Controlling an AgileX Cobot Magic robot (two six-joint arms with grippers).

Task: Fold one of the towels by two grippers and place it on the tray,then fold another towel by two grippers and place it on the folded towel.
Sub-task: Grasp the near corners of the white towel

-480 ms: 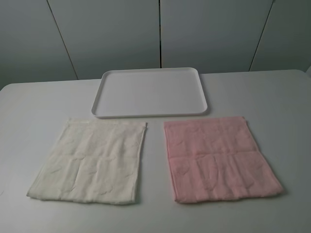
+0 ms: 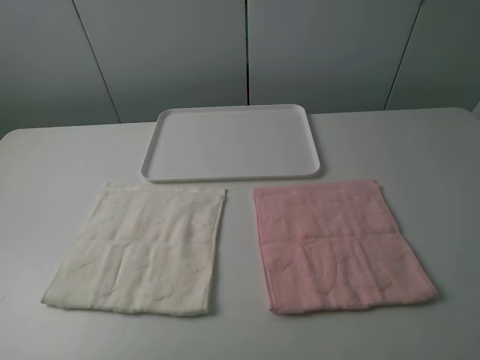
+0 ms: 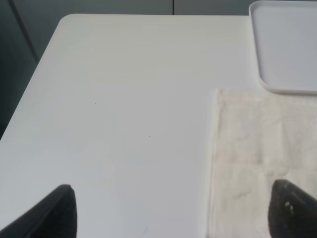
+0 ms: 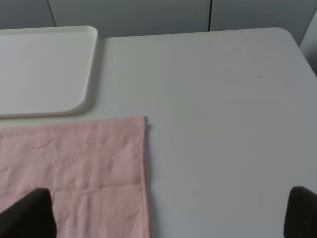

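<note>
The cream towel (image 2: 139,251) lies flat and unfolded at the front left of the table, and the pink towel (image 2: 337,244) lies flat to its right. Behind them sits the white tray (image 2: 232,142) with nothing on it. Neither arm shows in the high view. In the left wrist view my left gripper (image 3: 171,218) is open above the table, one black fingertip (image 3: 292,208) over the cream towel (image 3: 257,158) near its outer edge. My right gripper (image 4: 166,218) is open too, one fingertip (image 4: 29,213) over the pink towel (image 4: 74,168).
The white table (image 2: 420,150) has rounded corners and ends at grey wall panels (image 2: 322,52) behind. A corner of the tray (image 3: 287,44) shows in the left wrist view, and the tray (image 4: 39,69) shows again in the right wrist view.
</note>
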